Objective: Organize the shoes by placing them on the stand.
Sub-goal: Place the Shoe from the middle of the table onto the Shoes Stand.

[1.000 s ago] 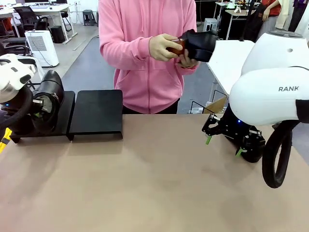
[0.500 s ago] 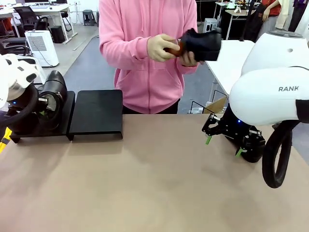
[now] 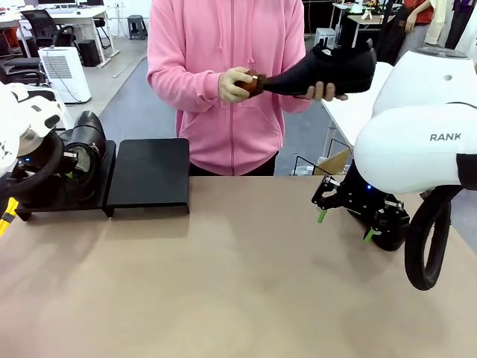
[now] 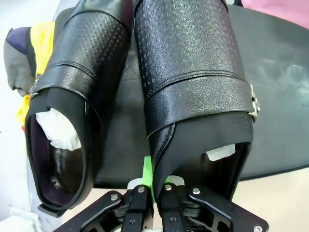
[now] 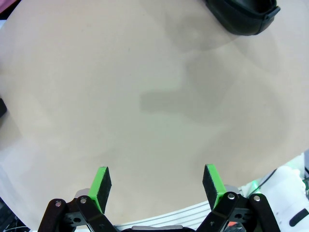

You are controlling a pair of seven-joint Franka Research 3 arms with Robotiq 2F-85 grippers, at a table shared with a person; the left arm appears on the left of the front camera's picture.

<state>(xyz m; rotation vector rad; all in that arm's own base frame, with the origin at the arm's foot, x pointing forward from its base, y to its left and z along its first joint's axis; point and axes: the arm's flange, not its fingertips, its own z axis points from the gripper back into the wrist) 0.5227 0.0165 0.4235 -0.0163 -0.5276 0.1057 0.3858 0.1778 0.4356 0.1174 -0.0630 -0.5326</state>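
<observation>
Left gripper (image 4: pixel 153 180): pinching the heel rim of a shoe (image 4: pixel 193 82) on the stand (image 4: pixel 277 96).
Right gripper (image 5: pixel 157 181): spread wide over the bench (image 5: pixel 145 96).
Person's hands (image 3: pixel 235 83): holding a second shoe (image 3: pixel 332 68).

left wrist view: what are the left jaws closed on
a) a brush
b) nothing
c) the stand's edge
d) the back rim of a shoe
d: the left jaws pinch the back rim of the shoe, green pad against the leather, while it lies on the stand.
</observation>
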